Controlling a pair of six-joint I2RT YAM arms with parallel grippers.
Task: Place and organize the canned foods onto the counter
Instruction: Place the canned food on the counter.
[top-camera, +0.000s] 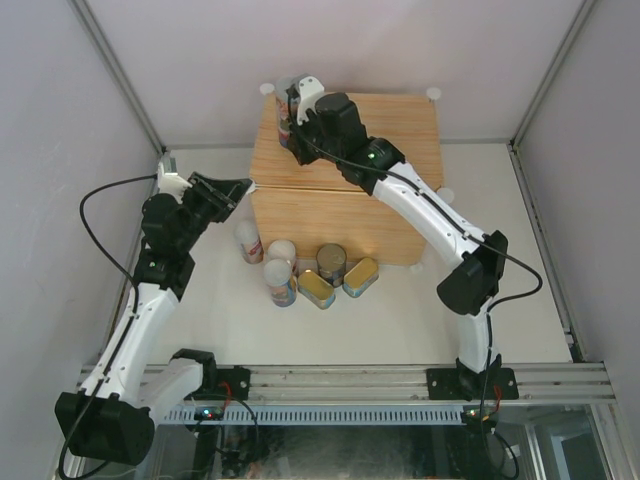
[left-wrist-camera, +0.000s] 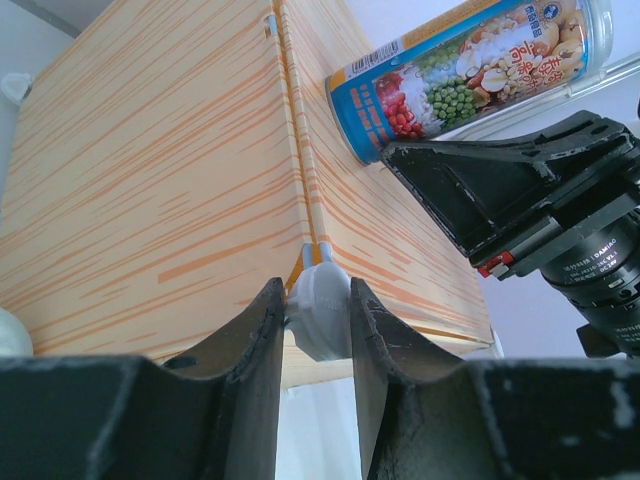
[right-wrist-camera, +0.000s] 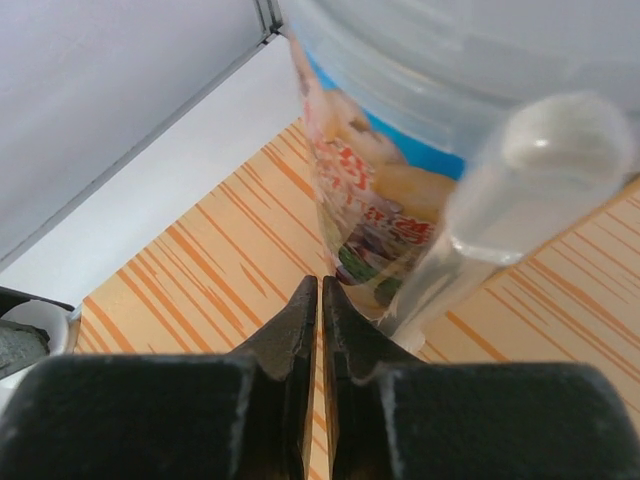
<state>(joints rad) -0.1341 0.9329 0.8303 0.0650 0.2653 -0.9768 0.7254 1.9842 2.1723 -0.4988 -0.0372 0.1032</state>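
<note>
Upper left of the overhead view, on the counter (top-camera: 400, 120) top: one tall can (top-camera: 284, 128), upright, near the far-left corner. Translucent white lid, blue label with pictures of beans, peas and grains. It looks steady where it stands.

My right gripper (right-wrist-camera: 320, 290): jaws pressed together, nothing between them, tips just short of the can's base. Can stands free of my grip.

Lower centre of the overhead view, on the table (top-camera: 520, 300) in front of the counter: the rest, bunched close together.
- white-lidded cans (top-camera: 247, 240): three, as far as I can make out, upright.
- dark can (top-camera: 331, 262) with metal top, upright.
- gold tins (top-camera: 317, 290): two, flat, lying side by side.

Tally: one placed, six to go. Early days. Counter top otherwise bare wood grain, so there is room for a row; nothing organised yet.

My left gripper (left-wrist-camera: 313, 285), left of the frame at the middle of the counter's left side: clenched on the round white connector (left-wrist-camera: 322, 315) there, likely bracing the box.
</note>
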